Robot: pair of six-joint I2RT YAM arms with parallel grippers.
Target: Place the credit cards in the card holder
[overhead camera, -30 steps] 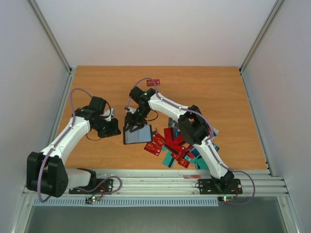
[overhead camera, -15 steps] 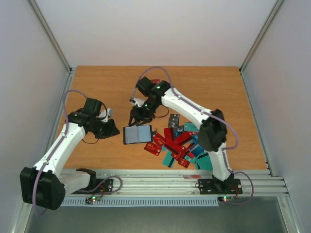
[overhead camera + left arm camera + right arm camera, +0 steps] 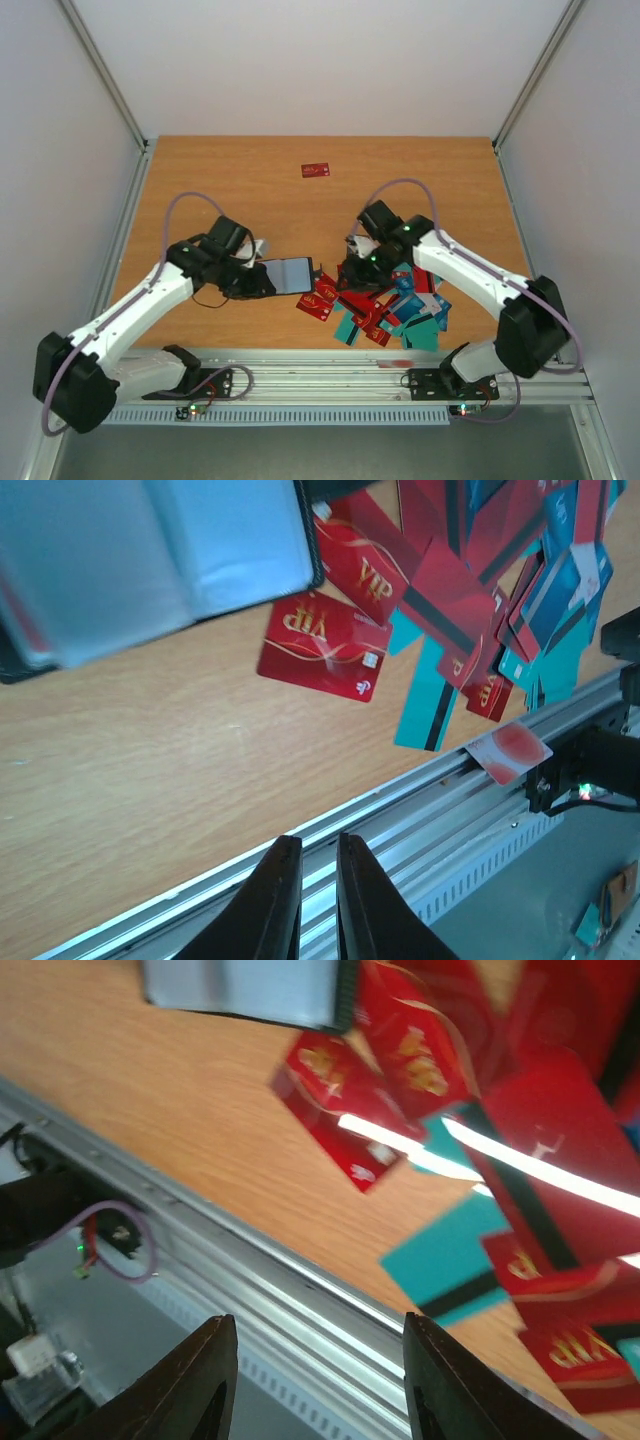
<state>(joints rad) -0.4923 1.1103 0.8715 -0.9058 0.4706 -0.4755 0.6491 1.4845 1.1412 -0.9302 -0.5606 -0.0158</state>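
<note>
Top external view, says Lena, is the best to start: how far is the task?

Tomas: Not far, I judge. The card holder (image 3: 292, 275) lies open on the desk (image 3: 220, 170), and its pale left pocket shows a red card, as far as I can tell. The credit cards (image 3: 385, 300) lie in 1 loose pile, red and teal, on the right of the holder. 1 red card (image 3: 316, 170) lies alone, far at the back. Another pale card (image 3: 508, 750) rests on the metal rail (image 3: 330, 368) at the near edge.

Lena: So almost all is left to do?

Tomas: I think so; each card must be picked up and slid into a pocket.

Lena: And the pincers?

Tomas: The left pincer (image 3: 262, 280) hangs well above the left part of the holder, not touching it. In the left wrist view its jaws stand narrow, with a thin gap and nothing between. The right pincer (image 3: 355, 272) hangs over the left border of the pile, between holder and cards. In the right wrist view its jaws are wide and empty.

Lena: Which card is nearest to the holder?

Tomas: A red VIP card (image 3: 322, 645), just beside the holder's near right corner. It seems the easy first one for the right pincer.
</note>
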